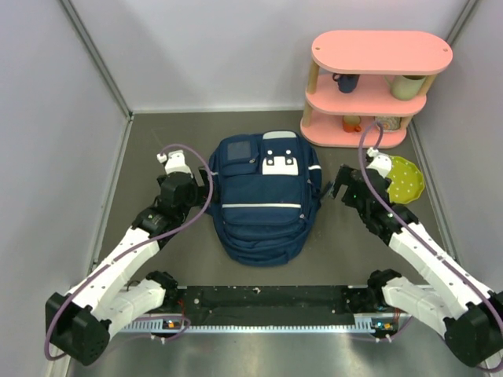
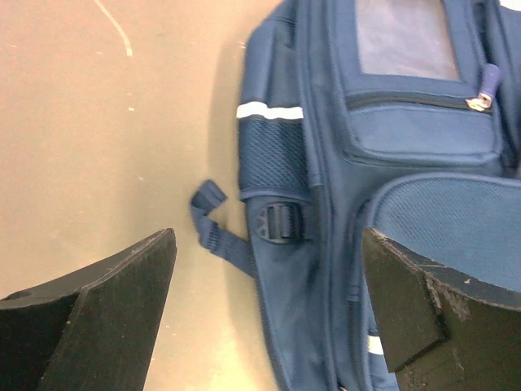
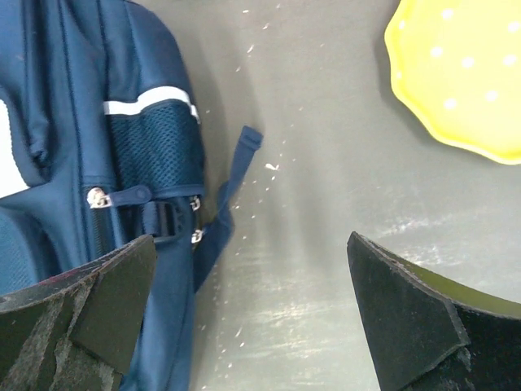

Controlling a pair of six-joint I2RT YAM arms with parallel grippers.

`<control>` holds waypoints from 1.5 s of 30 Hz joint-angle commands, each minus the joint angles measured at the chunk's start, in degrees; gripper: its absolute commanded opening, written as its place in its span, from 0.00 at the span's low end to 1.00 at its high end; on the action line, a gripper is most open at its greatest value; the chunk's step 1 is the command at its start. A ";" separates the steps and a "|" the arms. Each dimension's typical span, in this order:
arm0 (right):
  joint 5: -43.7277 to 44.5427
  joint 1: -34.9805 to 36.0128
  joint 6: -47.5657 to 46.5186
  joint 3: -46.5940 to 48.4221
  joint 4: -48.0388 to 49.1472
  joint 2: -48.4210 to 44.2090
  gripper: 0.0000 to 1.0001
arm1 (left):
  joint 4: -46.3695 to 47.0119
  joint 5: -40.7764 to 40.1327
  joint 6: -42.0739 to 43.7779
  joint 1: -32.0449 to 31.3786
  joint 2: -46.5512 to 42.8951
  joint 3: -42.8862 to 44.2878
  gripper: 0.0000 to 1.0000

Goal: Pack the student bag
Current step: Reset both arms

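Observation:
The student bag [image 1: 263,212], a navy backpack with white stripes, lies flat in the middle of the table with its zips shut. My left gripper [image 1: 203,179] hovers open at the bag's left side. In the left wrist view, the bag's [image 2: 407,122] side buckle and strap lie between the fingers of that gripper [image 2: 269,309]; one finger is over bare table, the other over the bag. My right gripper [image 1: 339,184] is open at the bag's right side. In the right wrist view this gripper [image 3: 252,318] has one finger over the bag's [image 3: 65,122] edge and bare table between the fingers.
A pink three-tier shelf [image 1: 369,55] stands at the back right, holding a dark mug [image 1: 346,81], a pale cup [image 1: 405,86] and small items. A yellow dotted plate [image 1: 405,179] [image 3: 464,73] lies just right of my right gripper. Grey walls enclose the table.

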 commanded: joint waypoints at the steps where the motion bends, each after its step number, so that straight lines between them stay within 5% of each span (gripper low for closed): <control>1: -0.35 -1.02 -7.37 6.03 -1.89 3.30 0.99 | 1.94 -9.52 3.79 0.16 -1.53 0.36 0.99; 6: -5.73 -3.56 -8.01 12.98 -7.60 13.14 0.99 | 3.35 -13.40 6.43 0.24 -0.40 1.23 0.99; 10: -24.79 -13.39 -5.82 16.94 -10.08 21.50 0.99 | 4.14 -11.83 9.41 0.51 0.05 1.67 0.99; 14: -22.12 -15.78 -2.30 15.63 -8.94 20.64 0.99 | 6.60 -3.13 13.99 2.35 -2.23 2.46 0.99; 18: -14.11 -15.87 -5.09 11.94 -3.60 16.07 0.99 | 9.59 4.69 13.12 11.54 -2.51 3.08 0.99; 23: -29.20 -15.87 -16.10 0.96 17.19 8.95 0.99 | 15.12 14.19 6.97 24.22 1.36 0.72 0.99; 31: -7.26 -15.87 -15.12 -6.42 20.05 3.14 0.99 | 17.67 15.25 7.40 26.00 -0.12 -3.77 0.99; 36: -5.50 -15.87 -18.74 -15.04 32.45 1.90 0.99 | 29.18 15.95 8.01 26.00 -2.50 -10.98 0.99; 45: -2.35 -15.79 -22.95 -24.71 54.15 4.54 0.99 | 30.85 13.15 9.42 26.00 -1.27 -13.00 0.99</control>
